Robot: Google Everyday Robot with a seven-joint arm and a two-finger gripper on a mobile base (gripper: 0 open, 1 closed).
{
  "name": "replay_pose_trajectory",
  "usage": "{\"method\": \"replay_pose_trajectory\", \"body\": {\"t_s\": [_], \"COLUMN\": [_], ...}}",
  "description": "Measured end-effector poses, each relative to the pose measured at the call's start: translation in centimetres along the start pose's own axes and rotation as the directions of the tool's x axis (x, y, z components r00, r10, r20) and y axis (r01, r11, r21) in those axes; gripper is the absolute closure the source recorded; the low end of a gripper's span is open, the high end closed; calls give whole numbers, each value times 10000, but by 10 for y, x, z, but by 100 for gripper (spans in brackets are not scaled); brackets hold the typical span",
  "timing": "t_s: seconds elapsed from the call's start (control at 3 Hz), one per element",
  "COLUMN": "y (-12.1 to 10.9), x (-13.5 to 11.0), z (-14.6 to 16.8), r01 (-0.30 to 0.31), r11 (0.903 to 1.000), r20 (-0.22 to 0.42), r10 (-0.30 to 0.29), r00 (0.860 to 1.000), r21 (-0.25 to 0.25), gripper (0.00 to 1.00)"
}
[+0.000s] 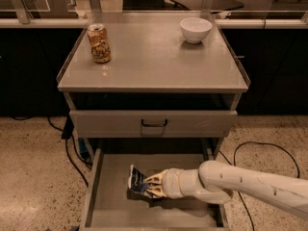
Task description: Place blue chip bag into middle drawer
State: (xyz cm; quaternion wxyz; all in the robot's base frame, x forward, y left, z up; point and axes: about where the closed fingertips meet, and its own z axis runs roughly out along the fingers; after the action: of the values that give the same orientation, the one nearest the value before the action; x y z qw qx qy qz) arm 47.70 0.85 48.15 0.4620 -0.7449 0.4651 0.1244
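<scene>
The blue chip bag (pixel 136 180), crumpled dark blue foil with white patches, is held over the floor of the open middle drawer (pixel 159 213), left of its centre. My gripper (pixel 152 186) reaches in from the right on a white arm and is shut on the bag's right side. A shadow lies on the drawer floor just under the bag, so the bag seems slightly above the floor. The drawer is pulled out at the bottom of the grey cabinet.
A closed grey drawer with a black handle (pixel 154 124) sits above the open one. On the cabinet top (pixel 149 66) stand a tan drink can (pixel 98 43) at left and a white bowl (pixel 195 29) at back right. Black cables (pixel 255 146) lie on the speckled floor.
</scene>
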Motion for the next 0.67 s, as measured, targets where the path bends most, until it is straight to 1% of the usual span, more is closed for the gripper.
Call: {"method": "replay_pose_trajectory", "body": {"t_s": [0.33, 0.67], "y": [-1, 0], "x": [-3, -3], "z": [5, 5], "r01": [31, 31], "r11": [10000, 10000], "r20": [57, 57], "r10": [-31, -30], "r00": [10000, 10000], "r21": [-77, -73], "gripper": [83, 61]}}
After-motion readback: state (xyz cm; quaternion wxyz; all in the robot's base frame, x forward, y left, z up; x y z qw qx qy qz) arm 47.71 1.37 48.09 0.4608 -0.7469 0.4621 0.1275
